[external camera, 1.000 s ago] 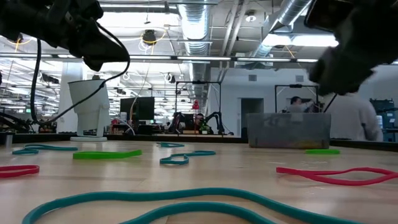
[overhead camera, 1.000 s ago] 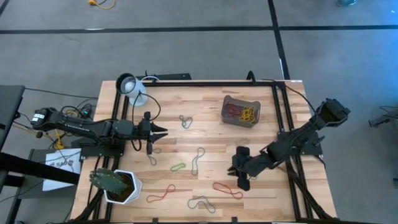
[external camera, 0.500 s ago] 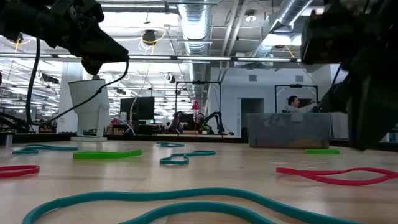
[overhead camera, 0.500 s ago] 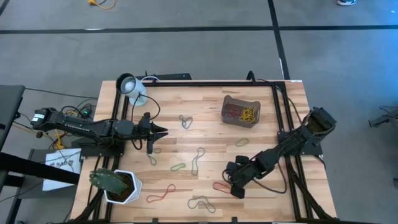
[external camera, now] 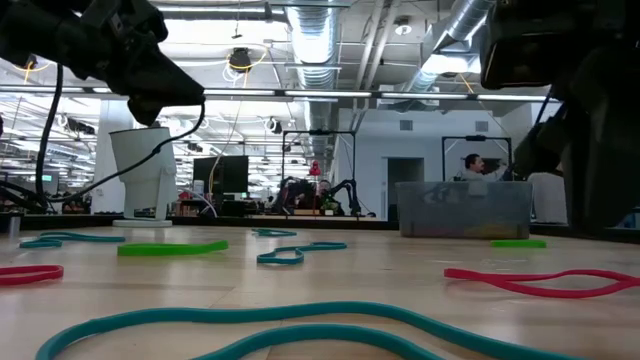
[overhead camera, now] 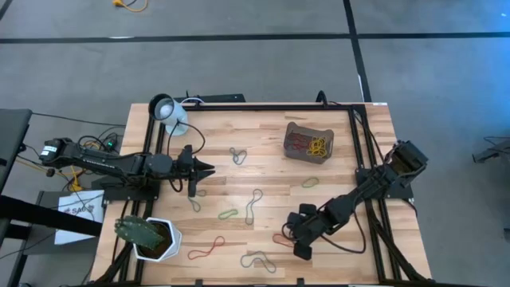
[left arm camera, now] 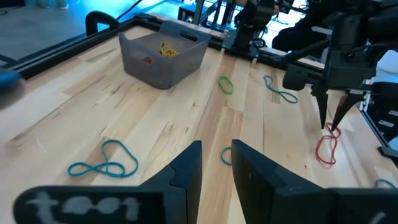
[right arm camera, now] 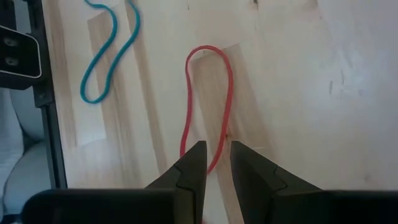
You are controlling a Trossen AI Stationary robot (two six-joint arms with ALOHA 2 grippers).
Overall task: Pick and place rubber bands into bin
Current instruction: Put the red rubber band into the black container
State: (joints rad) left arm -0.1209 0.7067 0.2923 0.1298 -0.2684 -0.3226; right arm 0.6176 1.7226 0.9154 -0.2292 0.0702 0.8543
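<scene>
Several rubber bands lie flat on the wooden table: grey-blue, green, grey, red and teal. The bin stands near the far right and holds red and yellow bands. My right gripper is down over another red rubber band, near the table's near edge, with its fingers close together over one end of the loop. My left gripper hovers slightly open at the table's left, touching nothing. My right gripper comes from above, pointing down at one end of the red rubber band. That end runs into the narrow gap between the two fingertips. The rest of the loop lies flat and slack on the table, stretching away from the fingers.
A white lamp stands at the far left corner and a white pot with a green plant at the near left corner. A black frame rail runs along the table's right side. Bare wood lies between the bin and the scattered bands.
My right gripper has moved toward the table's near edge and slightly left, coming down onto the red band there. The left arm has kept still, and no band has visibly shifted.
</scene>
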